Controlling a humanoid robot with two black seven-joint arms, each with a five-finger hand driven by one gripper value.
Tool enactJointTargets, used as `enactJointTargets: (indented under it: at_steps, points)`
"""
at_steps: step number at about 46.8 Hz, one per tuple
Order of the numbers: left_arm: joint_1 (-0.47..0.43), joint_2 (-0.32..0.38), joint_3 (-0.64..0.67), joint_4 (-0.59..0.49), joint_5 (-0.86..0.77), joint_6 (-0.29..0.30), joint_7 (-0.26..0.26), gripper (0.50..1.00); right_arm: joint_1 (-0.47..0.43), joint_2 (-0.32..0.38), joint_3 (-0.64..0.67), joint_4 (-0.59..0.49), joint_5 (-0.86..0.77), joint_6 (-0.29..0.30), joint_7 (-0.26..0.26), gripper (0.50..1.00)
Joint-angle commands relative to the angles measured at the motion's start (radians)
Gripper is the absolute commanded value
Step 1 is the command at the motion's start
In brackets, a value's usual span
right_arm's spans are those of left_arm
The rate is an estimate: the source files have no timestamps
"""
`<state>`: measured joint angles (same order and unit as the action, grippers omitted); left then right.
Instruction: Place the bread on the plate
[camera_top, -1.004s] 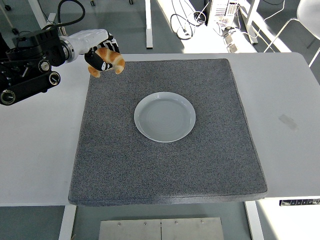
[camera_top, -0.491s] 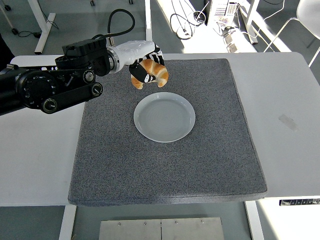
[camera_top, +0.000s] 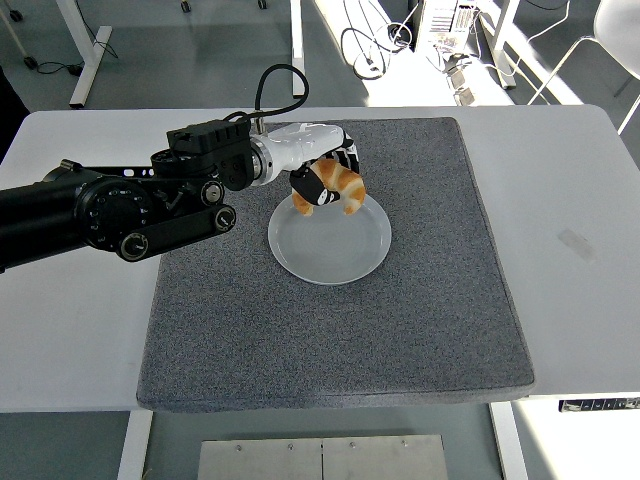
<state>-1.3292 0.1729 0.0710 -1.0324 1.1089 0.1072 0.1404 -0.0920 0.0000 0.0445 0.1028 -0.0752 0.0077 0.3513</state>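
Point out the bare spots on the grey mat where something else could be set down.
The grey mat is bare between the white plate and its near edge, and along its right side from the plate to the mat's right edge. The far left is crowded: the left hand holds the bread over the plate's far rim, and its arm crosses that corner.

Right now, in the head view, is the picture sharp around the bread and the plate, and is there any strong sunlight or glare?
Head view: the croissant in the left robot hand and the white plate look sharp, without motion blur; the plate shows only a soft sheen; bright sunlight falls on the floor beyond the table, not on the grey mat.
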Motion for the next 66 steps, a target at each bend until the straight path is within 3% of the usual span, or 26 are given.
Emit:
enactJointTargets:
  at_steps: [1,17,33,38,46,61,66]
  points:
    - [0.010,-0.007,0.004,0.003,0.000,0.008,-0.001,0.543,0.000,0.000,0.000,0.000,0.000,0.000,0.000,1.000]
    - [0.077,-0.058,0.030,0.063,0.035,0.038,-0.002,0.545,0.000,0.000,0.000,0.000,0.000,0.000,0.000,1.000]
    - [0.084,-0.061,0.032,0.075,0.035,0.038,-0.011,0.552,0.000,0.000,0.000,0.000,0.000,0.000,0.000,1.000]
    - [0.084,-0.061,0.033,0.075,0.035,0.038,-0.011,0.599,0.000,0.000,0.000,0.000,0.000,0.000,0.000,1.000]
    - [0.085,-0.062,0.033,0.075,0.034,0.034,-0.011,0.725,0.000,0.000,0.000,0.000,0.000,0.000,0.000,1.000]
    - [0.091,-0.062,0.033,0.072,0.035,0.034,-0.008,0.733,0.000,0.000,0.000,0.000,0.000,0.000,0.000,1.000]
    - [0.081,-0.061,0.032,0.064,0.034,0.032,-0.007,0.763,0.000,0.000,0.000,0.000,0.000,0.000,0.000,1.000]
